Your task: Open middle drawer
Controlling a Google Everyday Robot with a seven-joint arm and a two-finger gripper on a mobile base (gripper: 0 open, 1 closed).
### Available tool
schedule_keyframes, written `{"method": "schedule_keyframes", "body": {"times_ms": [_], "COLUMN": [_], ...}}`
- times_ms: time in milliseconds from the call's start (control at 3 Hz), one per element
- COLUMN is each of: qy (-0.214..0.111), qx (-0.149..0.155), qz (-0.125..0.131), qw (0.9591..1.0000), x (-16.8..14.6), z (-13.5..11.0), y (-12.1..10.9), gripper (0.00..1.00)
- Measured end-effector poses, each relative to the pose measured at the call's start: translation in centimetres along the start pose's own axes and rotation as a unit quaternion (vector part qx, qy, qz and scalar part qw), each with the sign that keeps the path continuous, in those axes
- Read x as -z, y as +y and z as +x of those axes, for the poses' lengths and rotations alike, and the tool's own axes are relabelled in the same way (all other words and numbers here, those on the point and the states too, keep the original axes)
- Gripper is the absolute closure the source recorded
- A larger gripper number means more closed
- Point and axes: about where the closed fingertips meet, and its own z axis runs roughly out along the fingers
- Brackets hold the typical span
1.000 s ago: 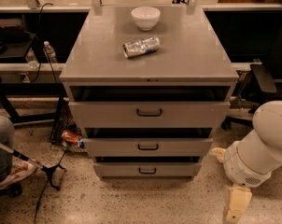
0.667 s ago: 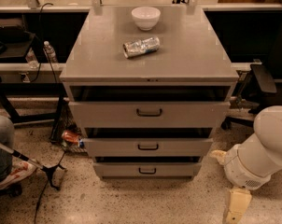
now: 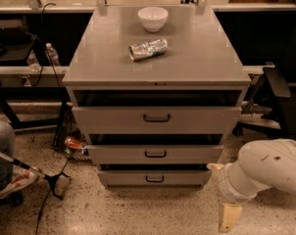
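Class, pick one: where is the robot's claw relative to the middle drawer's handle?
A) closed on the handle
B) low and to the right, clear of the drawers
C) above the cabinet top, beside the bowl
B: the claw hangs low, right of the cabinet, apart from the middle drawer and its handle.

Middle drawer (image 3: 155, 154): grey front, small dark bar handle, looks shut, just left of the low end effector (image 3: 222, 192).

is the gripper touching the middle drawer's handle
No, the gripper hangs low near the floor, right of the cabinet, apart from the handle of the middle drawer.
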Motion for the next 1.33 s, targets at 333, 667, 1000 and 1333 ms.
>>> {"method": "schedule_keyframes", "body": {"times_ms": [333, 667, 1000, 1333], "qy": [0.001, -0.008, -0.008, 0.007], "qx": [0.009, 0.013, 0.013, 0.042], "qz": [0.025, 0.064, 0.064, 0.090], "qw": [0.9997, 0.9978, 0.9978, 0.9950], "x": [-6.4, -7.6, -7.6, -8.8], "z": [-0.2, -0.7, -0.7, 0.1], "y": [-2.2, -4.4, -4.4, -6.4], "gripper": [0.00, 0.00, 0.00, 0.00]}}
